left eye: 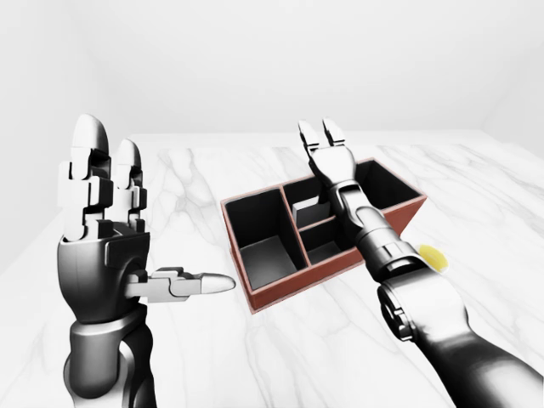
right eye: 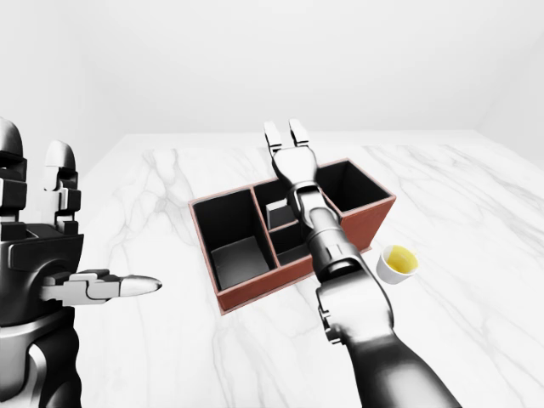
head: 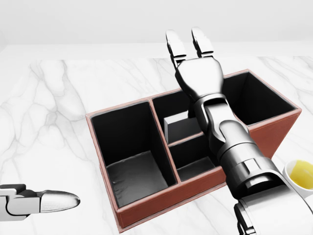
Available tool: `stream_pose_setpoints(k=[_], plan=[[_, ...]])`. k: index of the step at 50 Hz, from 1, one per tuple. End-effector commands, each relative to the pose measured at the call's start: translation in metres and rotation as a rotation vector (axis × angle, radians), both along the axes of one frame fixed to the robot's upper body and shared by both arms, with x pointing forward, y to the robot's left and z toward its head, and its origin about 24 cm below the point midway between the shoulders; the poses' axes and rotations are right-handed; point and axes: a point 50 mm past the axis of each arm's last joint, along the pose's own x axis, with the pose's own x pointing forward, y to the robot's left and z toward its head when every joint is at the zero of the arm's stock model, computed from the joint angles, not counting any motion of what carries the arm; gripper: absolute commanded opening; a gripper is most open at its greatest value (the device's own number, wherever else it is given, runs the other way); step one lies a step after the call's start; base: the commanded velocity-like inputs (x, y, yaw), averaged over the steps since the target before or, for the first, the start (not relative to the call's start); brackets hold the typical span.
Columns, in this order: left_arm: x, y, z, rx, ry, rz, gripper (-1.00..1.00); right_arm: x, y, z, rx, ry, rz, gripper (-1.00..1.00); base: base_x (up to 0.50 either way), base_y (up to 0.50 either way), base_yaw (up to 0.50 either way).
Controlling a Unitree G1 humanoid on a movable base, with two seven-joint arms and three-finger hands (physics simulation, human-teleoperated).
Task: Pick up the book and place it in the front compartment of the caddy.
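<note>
The red-brown caddy with dark compartments stands on the marble table. A grey book stands upright in the small middle compartment, the upper of the two, against the divider. My right hand reaches over the caddy's middle with its fingers stretched straight out past the far rim, open and holding nothing. My forearm hides part of the book and of the middle compartments. My left hand is raised at the left of the left-eye view, open and empty, well left of the caddy.
A small white cup with yellow contents stands on the table just right of the caddy, beside my right forearm. The white marble table spreads all around. A plain white wall stands behind it.
</note>
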Motion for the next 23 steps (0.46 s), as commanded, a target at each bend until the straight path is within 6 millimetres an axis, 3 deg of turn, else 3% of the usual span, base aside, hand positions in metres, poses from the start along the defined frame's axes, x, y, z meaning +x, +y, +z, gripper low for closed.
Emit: stream_pose_setpoints(k=[1,11,23], plan=[[0.000,0.000,0.000,0.000,0.001,0.001,1.00,-0.002,0.001,0.022,0.071,-0.034,0.023,1.00,0.00,0.00,0.00],[0.000,0.000,0.000,-0.001,0.001,0.000,1.00,-0.019,0.002,0.047,0.164,-0.065,0.089,1.00,0.00,0.00,0.00],[0.000,0.000,0.000,0.000,-0.002,0.000,1.00,-0.053,0.006,0.083,0.261,-0.121,0.213,1.00,0.00,0.00,0.00]])
